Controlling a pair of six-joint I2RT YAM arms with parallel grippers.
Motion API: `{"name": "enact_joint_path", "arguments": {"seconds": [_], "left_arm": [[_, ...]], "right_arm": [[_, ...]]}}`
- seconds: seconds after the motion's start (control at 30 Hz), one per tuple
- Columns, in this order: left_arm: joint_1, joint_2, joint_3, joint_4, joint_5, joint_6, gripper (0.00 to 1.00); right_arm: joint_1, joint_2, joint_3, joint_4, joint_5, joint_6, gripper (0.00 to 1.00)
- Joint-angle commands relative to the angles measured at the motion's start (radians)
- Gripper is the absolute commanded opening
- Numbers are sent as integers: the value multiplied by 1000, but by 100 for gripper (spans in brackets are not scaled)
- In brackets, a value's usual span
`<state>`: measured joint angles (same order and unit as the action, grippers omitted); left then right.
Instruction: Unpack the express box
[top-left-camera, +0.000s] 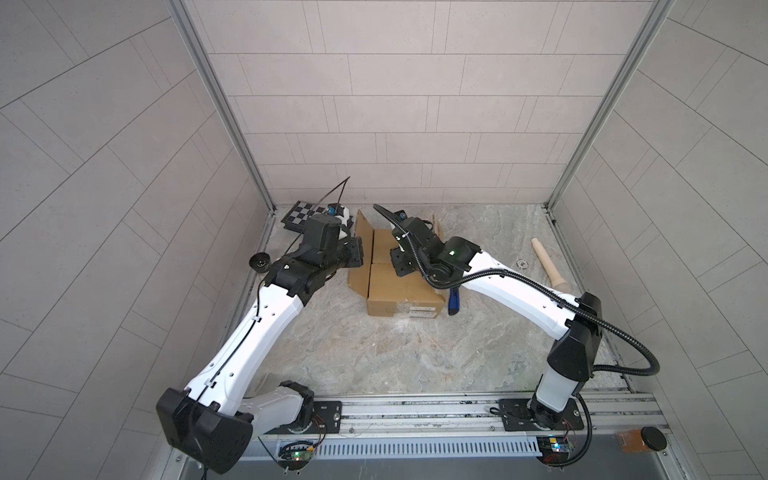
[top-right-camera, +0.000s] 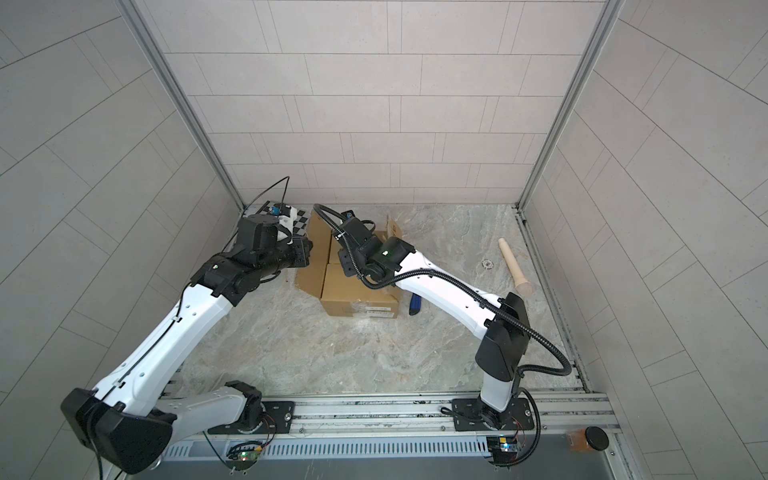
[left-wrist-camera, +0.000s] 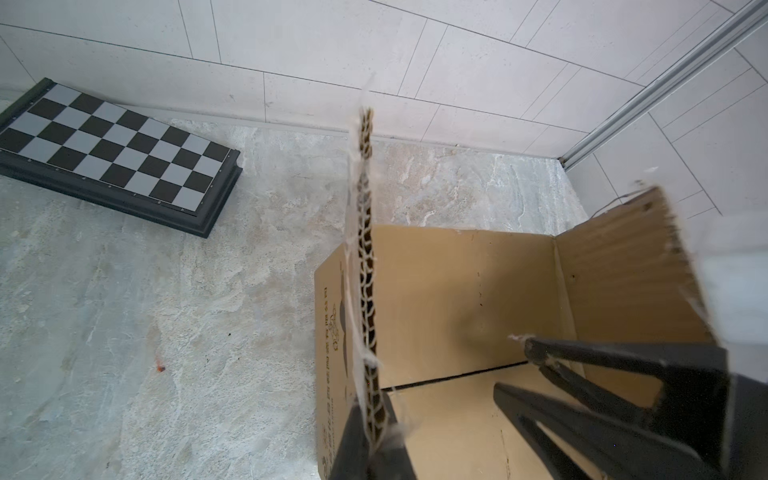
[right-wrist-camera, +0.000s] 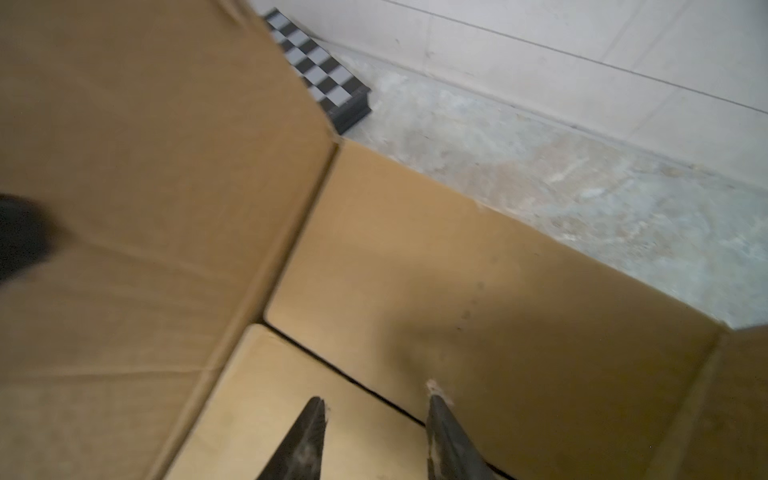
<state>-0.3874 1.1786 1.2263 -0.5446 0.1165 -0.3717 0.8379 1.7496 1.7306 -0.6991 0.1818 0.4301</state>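
The express box (top-left-camera: 395, 291) (top-right-camera: 353, 286) is a brown cardboard carton standing with its outer flaps open at the back middle of the floor. My left gripper (top-left-camera: 360, 249) (left-wrist-camera: 372, 415) is shut on the edge of its left flap (left-wrist-camera: 365, 249), holding it upright. My right gripper (top-left-camera: 399, 266) (right-wrist-camera: 376, 401) is open and is above the box (right-wrist-camera: 457, 291), its fingertips (right-wrist-camera: 318, 405) just above the two closed inner flaps and their seam. Nothing lies between the right fingers. The closed inner flaps hide the inside from me.
A black-and-white checkered board case (top-left-camera: 307, 214) (left-wrist-camera: 112, 153) lies behind the box at the back left. A blue utility knife (top-left-camera: 454, 301) lies by the box's right side. A wooden handle (top-left-camera: 548, 264) and a small metal ring (top-left-camera: 521, 262) lie further right. A black round knob (top-left-camera: 259, 262) sits by the left wall.
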Motion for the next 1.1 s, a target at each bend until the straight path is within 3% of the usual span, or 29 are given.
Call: {"name": "enact_joint_path", "arguments": {"seconds": [0.0,0.2,0.43,0.53,0.77,1.07], "left_arm": [[-1,-33,-9,92,5,-7,0],[-1,-32,-26,101,6,-3,0],[-1,-20,-45,124,23,-9,0],[-1,-14,-52,133,35,-15,0],[-1,4,-64,173,73,-27,0],[-1,10,-76,201,110,-30,0]], "right_arm": [[-12,-106,-18,-58,92,0,43],[-67,-247,-139,-87,135,7,44],[-194,-421,-433,113,-35,81,46],[-225,-477,-553,199,-56,111,46],[-258,-459,-676,338,-153,155,46],[-389,-484,-899,701,-409,367,46]]}}
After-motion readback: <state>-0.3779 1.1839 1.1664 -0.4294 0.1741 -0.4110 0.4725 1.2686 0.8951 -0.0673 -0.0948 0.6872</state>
